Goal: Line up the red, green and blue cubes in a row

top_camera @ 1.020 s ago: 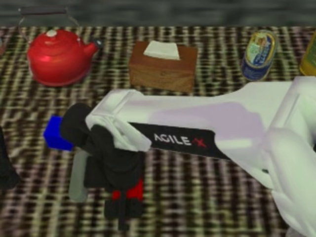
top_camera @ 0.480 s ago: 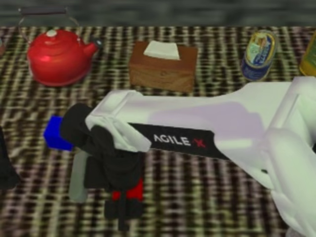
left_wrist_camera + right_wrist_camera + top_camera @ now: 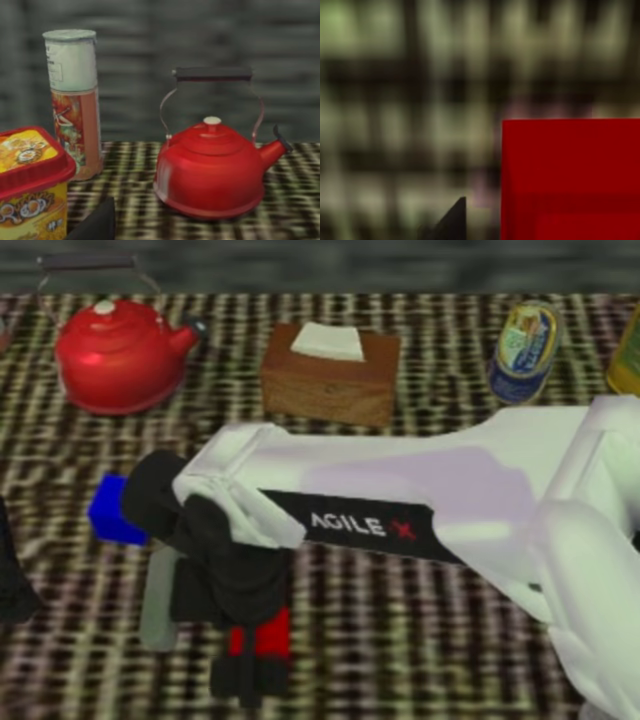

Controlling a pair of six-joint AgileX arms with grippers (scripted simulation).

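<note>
The red cube (image 3: 268,632) rests on the woven cloth near the front, left of centre. My right gripper (image 3: 250,672) hangs straight over it, open. In the right wrist view the red cube (image 3: 570,180) fills one side, and a dark fingertip (image 3: 454,218) stands apart from its face with cloth showing between. The blue cube (image 3: 113,510) lies to the left of the right wrist, half covered by it. The green cube is hidden. My left arm (image 3: 10,580) is parked at the left edge.
Along the back stand a red kettle (image 3: 118,355), a wooden tissue box (image 3: 330,375), a blue can (image 3: 522,352) and a yellow item (image 3: 628,355). The left wrist view shows the kettle (image 3: 210,170), a tall canister (image 3: 74,100) and a red-lidded yellow tub (image 3: 27,185).
More of the red cube shows under the right gripper than before, and its fingers sit slightly nearer the front edge. The blue cube and left arm have not moved.
</note>
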